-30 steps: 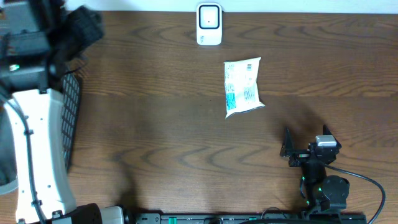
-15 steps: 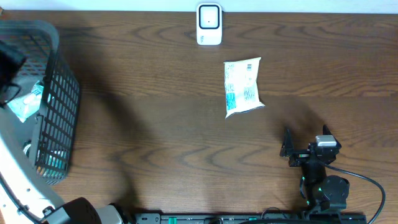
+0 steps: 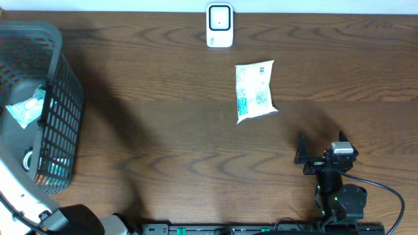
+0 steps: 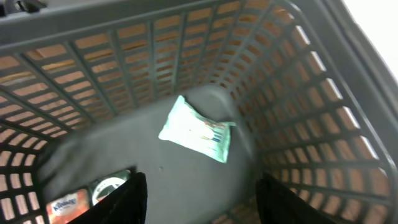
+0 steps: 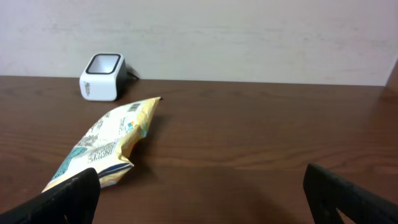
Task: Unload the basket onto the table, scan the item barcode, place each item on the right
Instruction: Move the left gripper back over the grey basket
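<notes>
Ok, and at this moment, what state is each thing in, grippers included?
Scanner: upright, apart from the bag.
Snack bag: lying flat, unheld.
Basket: upright at the left, with packets inside.
Green packet: lying on the basket floor.
Left gripper: open, empty, over the basket.
Right gripper: open, empty, facing the bag.

Table point(image 3: 163, 130) dark brown w/ wavy wood grain. Scanner point(image 3: 219, 26) white, black-rimmed pale window. Snack bag point(image 3: 255, 91) cream w/ teal & blue print. Basket point(image 3: 62, 111) dark grey, grid mesh; packet point(image 4: 196, 129) inside pale mint-white.
</notes>
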`<state>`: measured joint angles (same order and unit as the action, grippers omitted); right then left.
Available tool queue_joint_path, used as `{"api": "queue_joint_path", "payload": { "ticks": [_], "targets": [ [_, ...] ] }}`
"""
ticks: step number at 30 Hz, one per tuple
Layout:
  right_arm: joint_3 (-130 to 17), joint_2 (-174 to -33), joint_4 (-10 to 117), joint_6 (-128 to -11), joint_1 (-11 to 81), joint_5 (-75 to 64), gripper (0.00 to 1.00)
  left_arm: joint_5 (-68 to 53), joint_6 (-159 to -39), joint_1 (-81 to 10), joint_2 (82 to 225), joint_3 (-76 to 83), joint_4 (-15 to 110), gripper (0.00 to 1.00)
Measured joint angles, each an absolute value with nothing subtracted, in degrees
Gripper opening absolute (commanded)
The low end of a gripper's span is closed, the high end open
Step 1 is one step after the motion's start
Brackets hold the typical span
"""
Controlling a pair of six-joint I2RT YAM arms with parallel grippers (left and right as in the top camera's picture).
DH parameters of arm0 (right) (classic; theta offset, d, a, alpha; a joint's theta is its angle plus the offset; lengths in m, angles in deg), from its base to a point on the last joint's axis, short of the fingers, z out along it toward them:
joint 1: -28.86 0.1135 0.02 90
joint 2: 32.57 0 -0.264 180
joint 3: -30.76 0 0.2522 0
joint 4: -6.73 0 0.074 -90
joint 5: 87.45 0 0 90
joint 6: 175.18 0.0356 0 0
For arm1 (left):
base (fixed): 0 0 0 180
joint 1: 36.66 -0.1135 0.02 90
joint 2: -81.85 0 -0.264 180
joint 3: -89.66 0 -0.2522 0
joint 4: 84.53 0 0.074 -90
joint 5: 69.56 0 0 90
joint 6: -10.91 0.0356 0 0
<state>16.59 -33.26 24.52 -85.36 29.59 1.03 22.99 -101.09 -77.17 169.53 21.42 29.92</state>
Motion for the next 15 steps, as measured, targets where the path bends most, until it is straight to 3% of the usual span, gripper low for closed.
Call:
{"api": "queue_joint_path", "payload": {
  "ticks": [15],
  "targets": [
    [16.59,-33.26,24.52,-85.36,29.59,1.03,0.99,25.3,-101.09,-77.17,183.27,21.35,33.75,0.6]
  ]
}}
